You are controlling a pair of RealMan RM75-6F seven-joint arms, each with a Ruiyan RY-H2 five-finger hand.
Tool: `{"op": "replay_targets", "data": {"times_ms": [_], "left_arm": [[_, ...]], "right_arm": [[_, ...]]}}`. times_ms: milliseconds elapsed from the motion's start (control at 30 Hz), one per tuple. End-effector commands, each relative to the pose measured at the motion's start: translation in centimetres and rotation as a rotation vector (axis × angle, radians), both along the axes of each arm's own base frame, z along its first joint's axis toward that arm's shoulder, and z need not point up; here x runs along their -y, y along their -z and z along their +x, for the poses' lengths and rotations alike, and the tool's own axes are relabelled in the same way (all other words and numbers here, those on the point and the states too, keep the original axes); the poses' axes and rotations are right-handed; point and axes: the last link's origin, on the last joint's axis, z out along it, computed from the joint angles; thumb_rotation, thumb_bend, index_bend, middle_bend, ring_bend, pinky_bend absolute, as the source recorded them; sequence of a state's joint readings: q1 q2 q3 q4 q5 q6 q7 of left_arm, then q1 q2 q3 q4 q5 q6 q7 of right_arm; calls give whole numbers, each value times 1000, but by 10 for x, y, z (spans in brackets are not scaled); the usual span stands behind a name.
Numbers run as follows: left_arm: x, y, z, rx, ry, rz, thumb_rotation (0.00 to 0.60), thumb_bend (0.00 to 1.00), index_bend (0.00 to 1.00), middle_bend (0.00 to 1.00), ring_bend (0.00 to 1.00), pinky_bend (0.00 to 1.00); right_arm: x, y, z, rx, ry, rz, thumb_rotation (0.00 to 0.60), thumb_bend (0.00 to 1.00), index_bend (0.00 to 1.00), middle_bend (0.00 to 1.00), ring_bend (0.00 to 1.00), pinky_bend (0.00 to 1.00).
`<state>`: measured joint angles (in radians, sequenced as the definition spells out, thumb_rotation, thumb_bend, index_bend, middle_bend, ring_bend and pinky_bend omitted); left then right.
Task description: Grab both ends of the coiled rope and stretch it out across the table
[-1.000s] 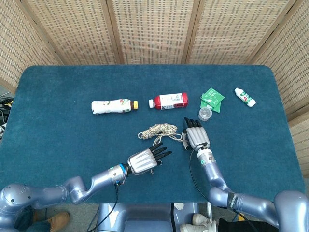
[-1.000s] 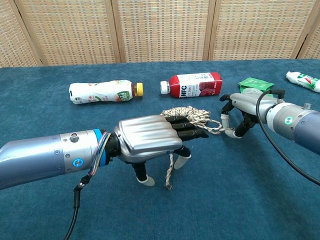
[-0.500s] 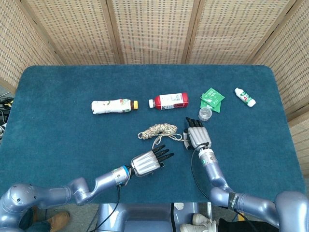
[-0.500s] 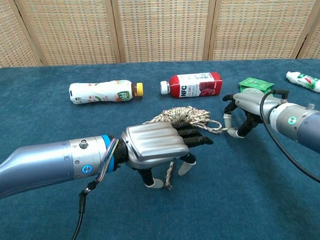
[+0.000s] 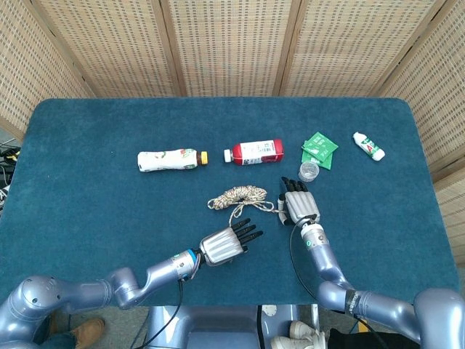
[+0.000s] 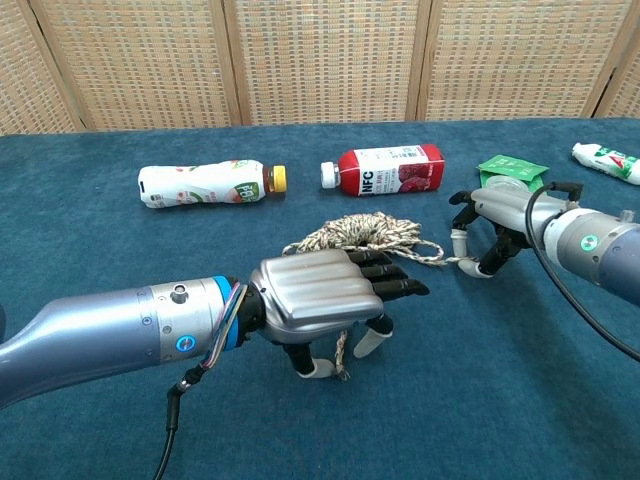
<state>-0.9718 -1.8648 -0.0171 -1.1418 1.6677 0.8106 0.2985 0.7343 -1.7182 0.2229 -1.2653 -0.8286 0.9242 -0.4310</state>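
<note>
Two hands: both low over the blue table (image 5: 87, 211), nearest the cam.
L hand (image 5: 225, 243): palm down, fingers stretched fwd; thumb and a finger reach down at the near rope tail in chest view. Whether it really pinches the tail: can't tell.
Near rope tail: runs from the coil toward the cam, under the L hand, end lying on the cloth by its fingertips (image 6: 315, 370).
R hand (image 5: 299, 206): fingers curled down at the rope's right end; strand goes straight into them, looks pinched betw. thumb and a finger in chest view.
Rope (image 5: 240, 195): speckled tan/white, still coiled in a loose bunch mid-table, betw. the 2 hands and a bit farther back; not stretched out.
Cup (image 5: 309, 171): small clear plastic, upright, just past the R hand's fingertips; contents too small to tell.
Green packets (image 5: 320, 149): flat, overlapping, just behind the cup, touching or nearly.
Red bottle (image 5: 254, 152): on its side, white cap pointing to the robot's left, red label w/ print; behind the coil. Fill level not readable.
White bottle (image 5: 168, 159): on its side, yellow cap pointing right, toward the red bottle's cap; caps near, not touching.
Small white tube (image 5: 369, 145): far right, lying at a slant, well apart from the rest.
Back: woven cane screen panels (image 5: 232, 43) behind the table.
</note>
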Motion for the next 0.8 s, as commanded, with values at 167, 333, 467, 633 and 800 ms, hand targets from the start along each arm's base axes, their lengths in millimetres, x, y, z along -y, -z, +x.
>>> {"op": "replay_targets", "data": {"times_ms": [167,333,467,633,800], "left_arm": [[1,2,0,-17,5,1,600,319,529,0,0,0],[1,3,1,-19,2,1,600,341,530,0,0,0],[1,3,2,-14,-4,3,600,346,547,0,0,0],[0,2,1,-12,-6,6,600,352,570,0,0,0],[0,1,0,-13,-8,6,600,375,606,0,0,0]], "right_arm": [[0,1,-2,3,4,4,600,555,634,0,0,0],[0,2,-3,0,5,5,600,556,634,0,0,0],[0,1,-4,0,6,3,600,555,635,0,0,0],[0,1,-5,-3,9,4,600,556,636,0,0,0],[-1,2,-6,-6,10,7,600,557,638,0,0,0]]}}
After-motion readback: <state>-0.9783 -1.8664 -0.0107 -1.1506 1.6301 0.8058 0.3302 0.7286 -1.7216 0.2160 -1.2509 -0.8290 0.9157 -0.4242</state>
